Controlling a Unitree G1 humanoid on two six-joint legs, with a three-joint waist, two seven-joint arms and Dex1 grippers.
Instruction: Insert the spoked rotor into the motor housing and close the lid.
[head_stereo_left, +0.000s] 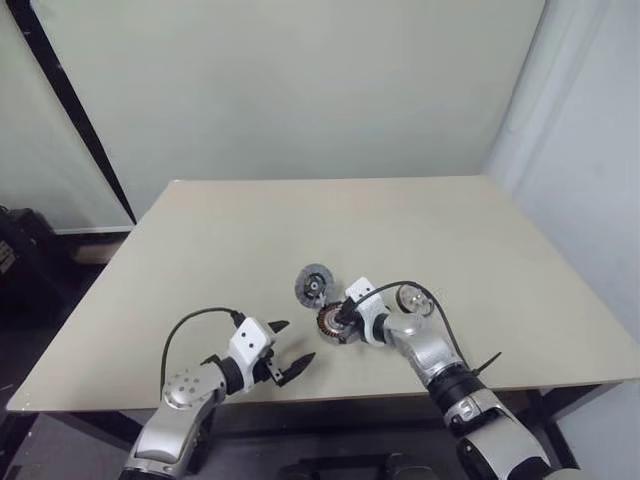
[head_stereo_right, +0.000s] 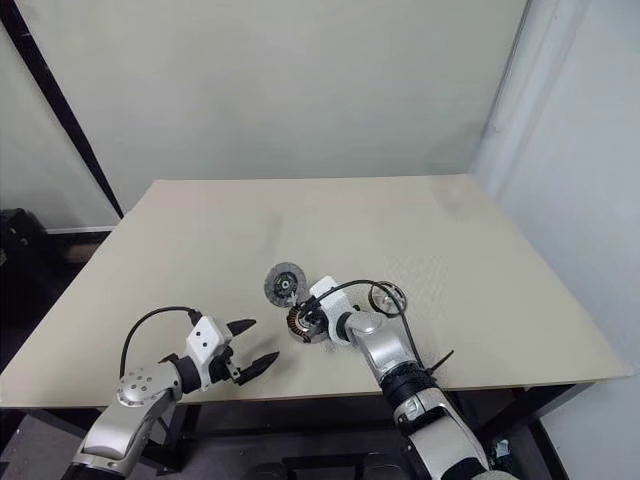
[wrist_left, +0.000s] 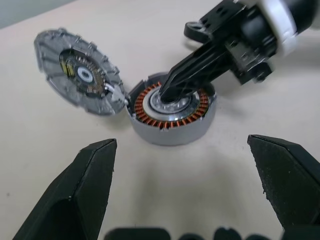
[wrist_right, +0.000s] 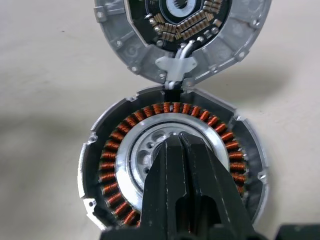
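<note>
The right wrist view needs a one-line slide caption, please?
Shut right end effector pressing into the motor housing centre, hinged lid standing open.

**Right gripper at the housing, left gripper waiting**

On the beige table (head_stereo_left: 250, 240), just below the frame's centre, the right gripper (head_stereo_left: 338, 321) has its fingers together at the motor housing (head_stereo_left: 330, 323). The lid (head_stereo_left: 314, 284) stands tilted open just above it. A small silver wheel (head_stereo_left: 411, 298) lies to the right. At lower left, the left gripper (head_stereo_left: 289, 351) hovers with fingers spread.
</note>
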